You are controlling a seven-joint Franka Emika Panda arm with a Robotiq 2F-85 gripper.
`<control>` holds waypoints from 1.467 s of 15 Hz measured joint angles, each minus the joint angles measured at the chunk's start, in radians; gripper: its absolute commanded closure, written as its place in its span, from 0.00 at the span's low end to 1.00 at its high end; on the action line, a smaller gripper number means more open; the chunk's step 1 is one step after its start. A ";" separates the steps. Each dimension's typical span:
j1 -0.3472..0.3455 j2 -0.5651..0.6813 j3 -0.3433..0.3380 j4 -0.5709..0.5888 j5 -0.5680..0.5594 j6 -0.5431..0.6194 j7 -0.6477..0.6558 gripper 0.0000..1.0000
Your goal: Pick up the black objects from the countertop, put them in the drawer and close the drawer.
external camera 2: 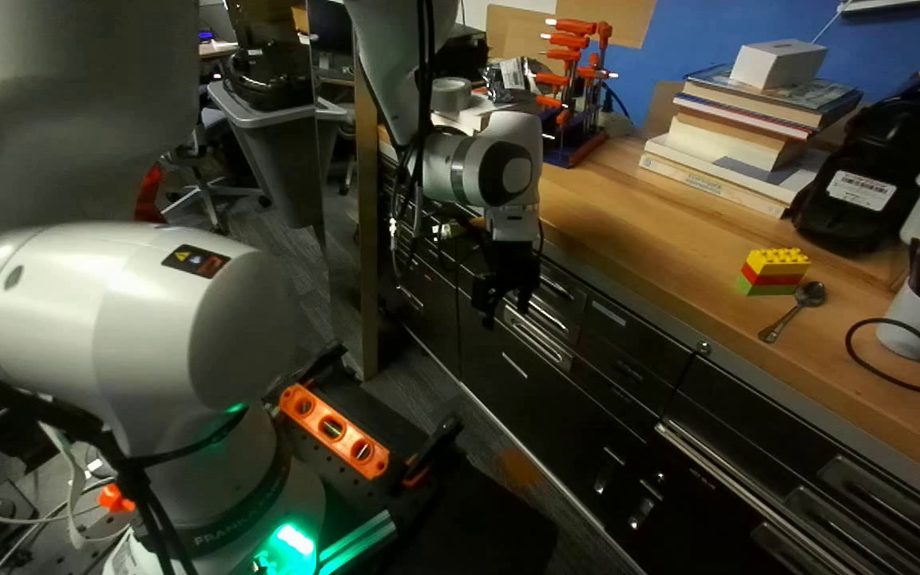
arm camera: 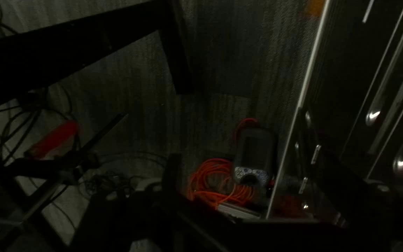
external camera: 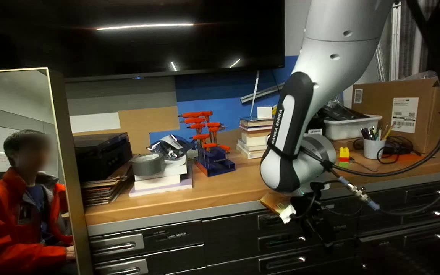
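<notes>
My gripper (external camera 2: 505,313) hangs low in front of the cabinet, beneath the level of the wooden countertop (external camera 2: 612,200), pointing down. Its black fingers (arm camera: 172,178) are spread apart, and the dim floor with a meter and orange cable shows between them in the wrist view. Dark drawer fronts with silvery handles run under the countertop in both exterior views. The wide top-row drawer (external camera: 181,231) at the cabinet's near left looks shut; which front is the task's drawer I cannot tell. The small black objects are hidden or out of view.
On the countertop stand a tool rack (external camera: 216,166), books (external camera 2: 735,152), a large black box (external camera: 101,160), toy bricks (external camera 2: 774,271), a spoon (external camera 2: 811,294), a pen cup (external camera 2: 915,323) and a bigger black item (external camera 2: 847,216) with a white label. A meter (arm camera: 255,150) and orange cable (arm camera: 201,185) lie on the floor.
</notes>
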 measured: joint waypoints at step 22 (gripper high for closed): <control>-0.570 -0.678 0.060 -0.093 -0.473 -0.229 -0.888 0.00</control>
